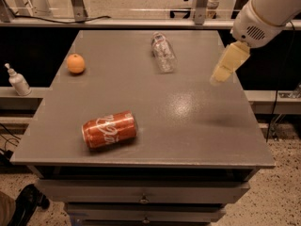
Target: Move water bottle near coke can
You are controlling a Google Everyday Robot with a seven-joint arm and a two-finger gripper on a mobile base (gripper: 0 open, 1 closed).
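- While my gripper (pixel 219 76) hangs over the table's (pixel 188 126) far right side, I can't make out whether it is spread or pinched.
- water bottle (pixel 162 52): lying flat, far centre, apart from the gripper.
- coke can (pixel 109 129): on its side, front left, well apart from the water bottle.
- orange (pixel 75 63): far left.

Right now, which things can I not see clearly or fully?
Camera view, gripper above the table's right side: arm cut off by the top edge.
Camera view, water bottle: label print too small to read.
Camera view, drawers: lowest cut off by the bottom edge.
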